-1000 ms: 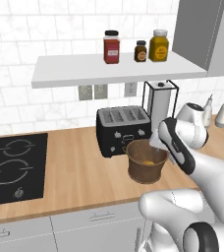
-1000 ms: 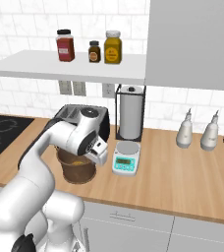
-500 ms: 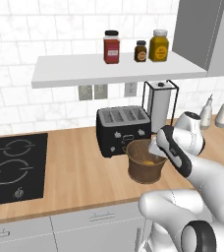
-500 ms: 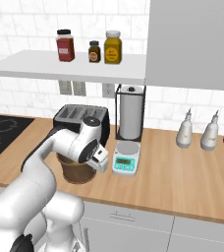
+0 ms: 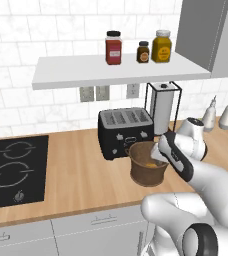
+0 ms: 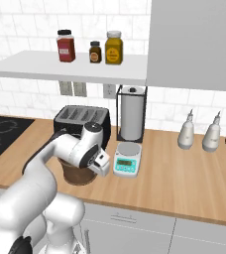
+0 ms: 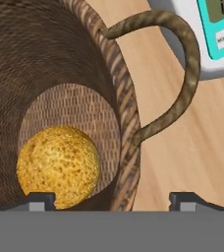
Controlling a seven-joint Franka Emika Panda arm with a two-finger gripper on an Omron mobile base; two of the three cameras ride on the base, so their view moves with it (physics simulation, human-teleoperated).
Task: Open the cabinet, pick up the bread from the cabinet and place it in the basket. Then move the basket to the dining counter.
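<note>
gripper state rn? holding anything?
Gripper: open, holding nothing; its fingertips straddle the basket rim by the loop handle. Bread lies loose on the basket floor.

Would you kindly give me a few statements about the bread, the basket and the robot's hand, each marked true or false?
1. The bread lies inside the basket. True.
2. The basket stands on the black hob. False: it stands on the wood counter, in front of the toaster.
3. The hand straddles the basket's rim beside a loop handle. True.
4. Two jars stand on the shelf. False: three.
</note>
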